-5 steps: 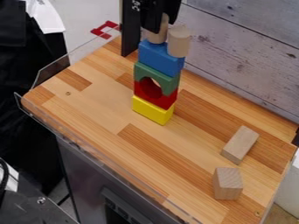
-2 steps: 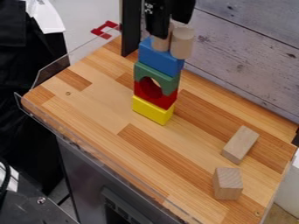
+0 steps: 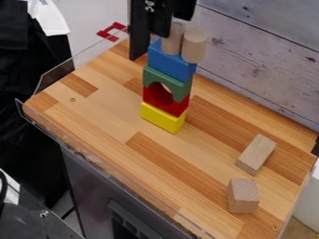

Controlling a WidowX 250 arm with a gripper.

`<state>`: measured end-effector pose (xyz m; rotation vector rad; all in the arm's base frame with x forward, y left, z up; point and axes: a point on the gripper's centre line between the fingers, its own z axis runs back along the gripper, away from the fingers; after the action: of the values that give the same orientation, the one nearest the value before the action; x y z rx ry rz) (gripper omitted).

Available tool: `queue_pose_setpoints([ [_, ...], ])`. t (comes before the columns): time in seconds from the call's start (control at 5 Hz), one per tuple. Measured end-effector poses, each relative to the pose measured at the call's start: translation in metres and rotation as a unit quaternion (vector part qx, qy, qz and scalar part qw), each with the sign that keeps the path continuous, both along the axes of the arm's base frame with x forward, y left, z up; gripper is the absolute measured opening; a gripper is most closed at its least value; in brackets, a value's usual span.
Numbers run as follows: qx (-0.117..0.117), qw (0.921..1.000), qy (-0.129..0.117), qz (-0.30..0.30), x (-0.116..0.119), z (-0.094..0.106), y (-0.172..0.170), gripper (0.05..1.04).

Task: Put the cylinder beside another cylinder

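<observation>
One cylinder (image 3: 171, 43) stands upright beside another cylinder (image 3: 194, 46) on the blue block (image 3: 168, 61), near the desk's far edge (image 3: 215, 89). My open gripper (image 3: 174, 26) is close above; brushing sideways while lifting could topple either, or the narrow stack (image 3: 165, 114).

Over on the far right, a pale, knotty plank wall (image 3: 268, 65) rises behind the striped wooden tabletop (image 3: 93, 123), with black fabric far left.
</observation>
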<state>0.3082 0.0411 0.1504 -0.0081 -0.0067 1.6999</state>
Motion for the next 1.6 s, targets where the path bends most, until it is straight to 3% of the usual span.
queue_pose_setpoints([
  [0.2, 0.014, 0.9999, 0.000, 0.002, 0.000, 0.009, 0.005, 0.999],
  [0.4, 0.047, 0.9989, -0.004, -0.001, -0.013, 0.035, -0.003, 0.999],
  [0.8, 0.075, 0.9950, 0.006, -0.066, -0.064, 0.081, -0.058, 0.999],
  [1.0, 0.043, 0.9925, 0.015, -0.114, -0.081, 0.069, -0.082, 0.999],
  [1.2, -0.002, 0.9873, 0.016, -0.158, -0.083, 0.035, -0.097, 0.999],
  [1.4, -0.023, 0.9796, 0.021, -0.198, -0.077, 0.009, -0.106, 0.999],
  [1.6, -0.014, 0.9779, 0.003, -0.209, -0.062, -0.007, -0.113, 0.999],
])
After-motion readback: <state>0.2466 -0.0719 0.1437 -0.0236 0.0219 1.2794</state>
